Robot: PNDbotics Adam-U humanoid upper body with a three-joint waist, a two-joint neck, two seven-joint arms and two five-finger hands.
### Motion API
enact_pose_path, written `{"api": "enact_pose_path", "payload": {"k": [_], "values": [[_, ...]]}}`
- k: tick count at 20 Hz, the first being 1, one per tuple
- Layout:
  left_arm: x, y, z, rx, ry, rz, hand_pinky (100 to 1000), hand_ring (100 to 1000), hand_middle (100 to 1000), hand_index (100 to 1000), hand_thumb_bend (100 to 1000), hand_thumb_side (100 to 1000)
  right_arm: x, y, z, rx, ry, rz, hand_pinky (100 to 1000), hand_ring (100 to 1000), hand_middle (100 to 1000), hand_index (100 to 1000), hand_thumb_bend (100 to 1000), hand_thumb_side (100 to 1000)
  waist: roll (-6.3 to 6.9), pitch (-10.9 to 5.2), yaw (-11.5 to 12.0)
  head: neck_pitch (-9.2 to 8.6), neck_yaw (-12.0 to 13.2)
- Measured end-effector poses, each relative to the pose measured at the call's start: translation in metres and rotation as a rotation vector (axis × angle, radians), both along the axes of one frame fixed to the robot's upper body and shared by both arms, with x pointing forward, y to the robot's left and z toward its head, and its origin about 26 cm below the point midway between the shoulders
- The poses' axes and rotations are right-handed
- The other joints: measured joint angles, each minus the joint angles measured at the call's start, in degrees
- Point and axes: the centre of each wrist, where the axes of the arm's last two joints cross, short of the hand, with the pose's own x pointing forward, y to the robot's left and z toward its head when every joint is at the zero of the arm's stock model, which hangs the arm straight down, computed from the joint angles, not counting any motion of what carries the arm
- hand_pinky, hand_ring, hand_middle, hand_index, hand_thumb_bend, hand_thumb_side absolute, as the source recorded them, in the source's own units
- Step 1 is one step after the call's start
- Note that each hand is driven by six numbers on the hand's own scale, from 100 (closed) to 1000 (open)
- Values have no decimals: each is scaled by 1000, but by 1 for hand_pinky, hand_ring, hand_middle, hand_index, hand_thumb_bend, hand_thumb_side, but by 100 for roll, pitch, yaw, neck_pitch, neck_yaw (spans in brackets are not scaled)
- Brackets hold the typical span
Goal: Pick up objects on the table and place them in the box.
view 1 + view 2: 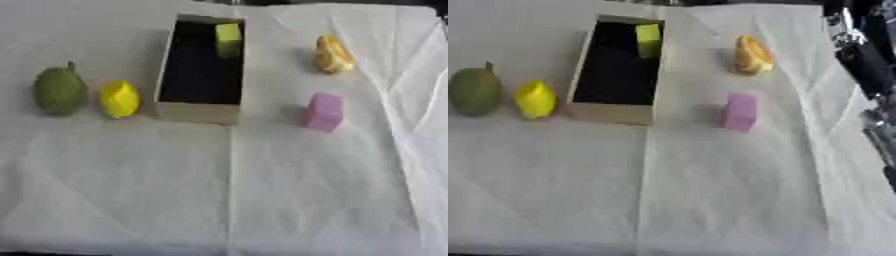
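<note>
A tan box (198, 111) with a dark inside stands at the back centre, and a yellow-green block (228, 38) lies in its far end. Left of the box lie a yellow lemon (119, 99) and, further left, a green pear-shaped fruit (59, 90). To the right of the box sit a pink block (325, 111) and, further back, an orange fruit piece (333, 54). My right arm (859, 50), black and silver, runs down the right edge in the right eye view, well clear of the objects. I cannot make out its hand. My left hand shows in no view.
A creased white cloth (227, 190) covers the table. Its near half is bare in front of the box and objects. The table's far edge lies just behind the box.
</note>
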Motion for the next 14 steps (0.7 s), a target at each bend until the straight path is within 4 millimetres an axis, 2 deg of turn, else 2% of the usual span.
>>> {"api": "enact_pose_path", "payload": {"k": [4,9,14], "values": [[-1,2,0,9,3,3,771,743,688,779,100,715,-4,-10,9,-127,-24,-38,872,794,813,877,100,687,-21,0,-7,0,49],[-1,3,0,15,5,6,771,743,688,779,100,715,-8,-18,11,-357,23,-90,856,804,823,875,100,684,-28,0,-29,0,94],[-1,3,0,20,6,7,771,743,688,778,100,719,-10,-18,7,-654,114,-99,846,828,841,891,187,629,-63,0,-34,0,101]]}}
